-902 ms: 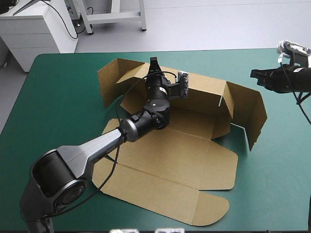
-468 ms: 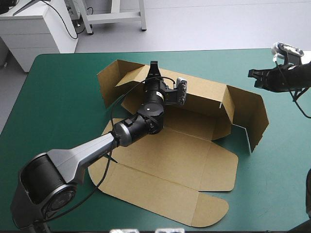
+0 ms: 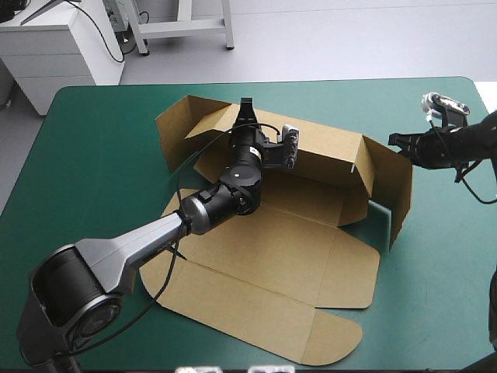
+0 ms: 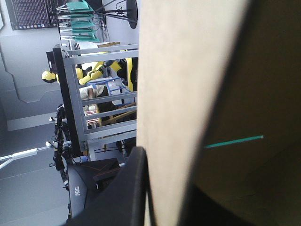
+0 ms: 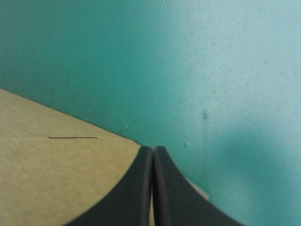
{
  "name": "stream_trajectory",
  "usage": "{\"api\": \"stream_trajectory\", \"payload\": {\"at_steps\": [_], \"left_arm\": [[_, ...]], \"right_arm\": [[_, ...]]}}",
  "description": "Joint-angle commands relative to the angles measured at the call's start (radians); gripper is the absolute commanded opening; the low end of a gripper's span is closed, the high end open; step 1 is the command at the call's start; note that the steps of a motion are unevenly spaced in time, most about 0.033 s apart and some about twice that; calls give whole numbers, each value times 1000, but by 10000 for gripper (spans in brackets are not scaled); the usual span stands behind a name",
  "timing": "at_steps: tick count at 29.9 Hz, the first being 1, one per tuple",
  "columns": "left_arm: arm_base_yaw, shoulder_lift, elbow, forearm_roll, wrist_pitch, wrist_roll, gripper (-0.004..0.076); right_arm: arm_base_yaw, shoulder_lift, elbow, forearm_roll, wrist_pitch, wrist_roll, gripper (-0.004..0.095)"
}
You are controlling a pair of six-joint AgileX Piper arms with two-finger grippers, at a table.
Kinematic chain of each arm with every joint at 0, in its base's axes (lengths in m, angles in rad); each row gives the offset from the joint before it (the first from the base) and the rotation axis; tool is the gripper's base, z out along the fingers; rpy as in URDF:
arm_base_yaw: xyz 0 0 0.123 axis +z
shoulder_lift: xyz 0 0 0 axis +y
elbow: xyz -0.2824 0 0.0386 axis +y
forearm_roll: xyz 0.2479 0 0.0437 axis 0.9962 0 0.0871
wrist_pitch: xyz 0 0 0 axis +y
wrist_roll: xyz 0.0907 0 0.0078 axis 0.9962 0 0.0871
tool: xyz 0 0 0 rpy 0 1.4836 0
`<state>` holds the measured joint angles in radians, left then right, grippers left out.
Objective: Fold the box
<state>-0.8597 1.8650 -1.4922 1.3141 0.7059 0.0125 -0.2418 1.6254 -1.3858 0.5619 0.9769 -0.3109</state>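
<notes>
The brown box (image 3: 272, 256) lies open mid-table, its lid flat toward the front. Its back wall (image 3: 326, 148) and right side wall (image 3: 397, 186) stand raised. My left gripper (image 3: 247, 107) reaches over the base to the back wall's top edge. In the left wrist view the board (image 4: 188, 70) passes between its fingers (image 4: 134, 188), so my left gripper (image 4: 164, 181) is shut on it. My right gripper (image 3: 396, 141) is shut, with its tip against the top of the right side wall. In the right wrist view my right gripper (image 5: 153, 149) forms one pointed arch over the board's edge (image 5: 56, 179).
The box's left flap (image 3: 175, 128) stands up near the table's far side. The flat lid (image 3: 256, 311) reaches almost to the front edge. Teal-green cover (image 3: 93, 171) shows left of the box and beyond the right wall, up to the table's right edge (image 3: 485, 101).
My right gripper has come left and down from open air to the right side wall's top. That wall has swung inward. The left arm shifted slightly earlier and now holds still.
</notes>
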Motion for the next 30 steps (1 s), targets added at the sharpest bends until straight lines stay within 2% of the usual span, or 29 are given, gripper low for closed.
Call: {"api": "stream_trajectory", "payload": {"at_steps": [1, 7, 13, 16, 18, 21, 24, 28, 30], "left_arm": [[-6, -48, -10, -25, -33, -12, 12], [-6, -48, -10, -25, -33, -12, 11], [-6, -48, -10, -25, -33, -12, 11], [-6, -48, -10, -25, -31, -12, 11], [-6, -48, -10, -25, -31, -12, 11], [-6, -48, -10, -25, -32, -12, 11], [-6, -48, -10, -25, -32, -12, 11], [-6, -48, -10, -25, -32, -12, 11], [-6, -48, -10, -25, -33, -12, 11]], "right_arm": [[0, -106, 97, 88, -48, -75, -14], [0, -217, 262, 175, -113, -148, -14], [0, -328, 432, 386, -148, -328, -14], [0, -390, 548, 543, -219, -489, -14], [0, -425, 634, 686, -243, -649, -14], [0, -445, 747, 924, -243, -917, -14], [0, -442, 806, 1066, -227, -1091, -14], [0, -424, 811, 1073, -138, -1180, 4], [0, -418, 811, 1078, -99, -1203, 73]]}}
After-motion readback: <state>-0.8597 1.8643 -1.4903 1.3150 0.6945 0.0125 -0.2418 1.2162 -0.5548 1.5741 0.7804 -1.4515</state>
